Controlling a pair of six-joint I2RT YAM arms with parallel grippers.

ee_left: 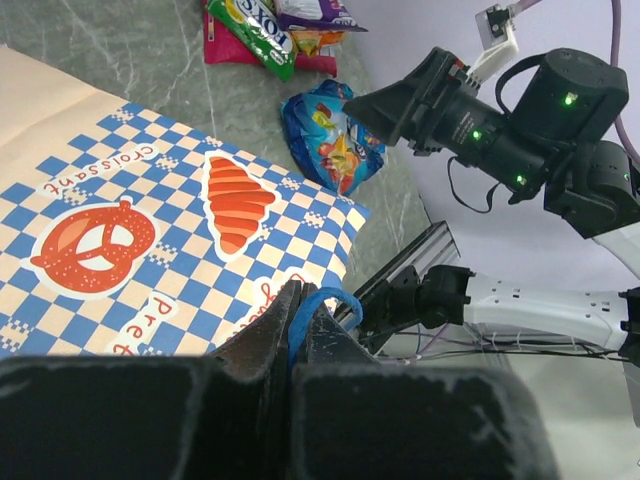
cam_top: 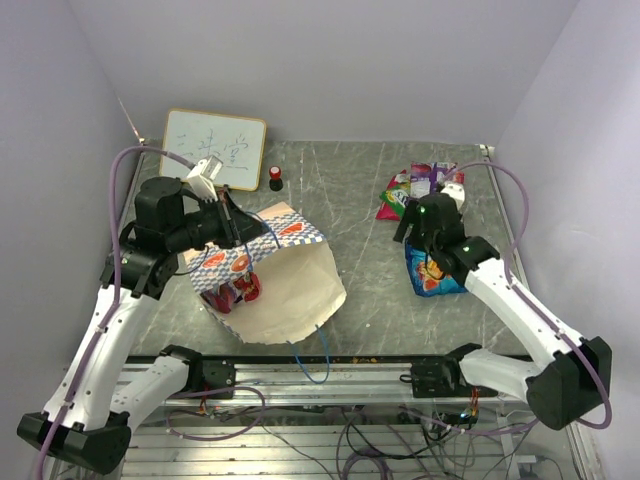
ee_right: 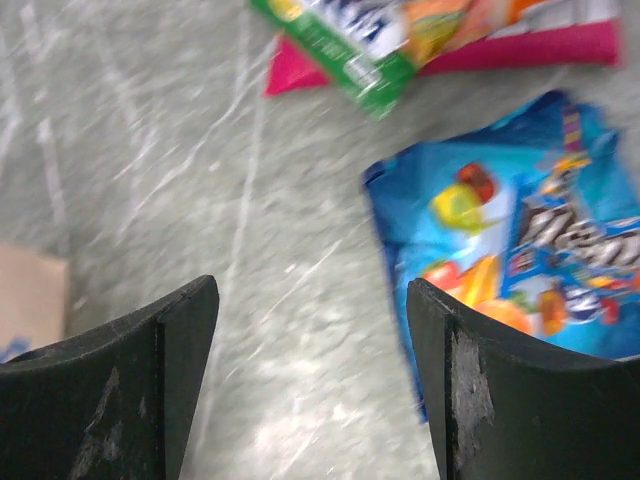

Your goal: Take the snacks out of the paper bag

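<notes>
The paper bag point(cam_top: 285, 290) lies tilted on the table, with its checkered band point(ee_left: 150, 230) turned up. My left gripper point(ee_left: 300, 300) is shut on the bag's blue cord handle point(ee_left: 325, 300) and holds that edge up. A red snack packet point(cam_top: 235, 292) shows at the bag's lower left edge. A pile of snacks point(cam_top: 420, 183) in green, purple and pink lies at the back right. The larger blue packet point(cam_top: 437, 275) lies near it. My right gripper point(ee_right: 312, 330) is open and empty just left of the blue packet point(ee_right: 520, 250), above the table.
A framed whiteboard point(cam_top: 213, 148) leans at the back left, with a small red-and-black knob point(cam_top: 275, 177) beside it. A second blue handle point(cam_top: 318, 355) hangs over the table's front edge. Side walls stand close on both sides.
</notes>
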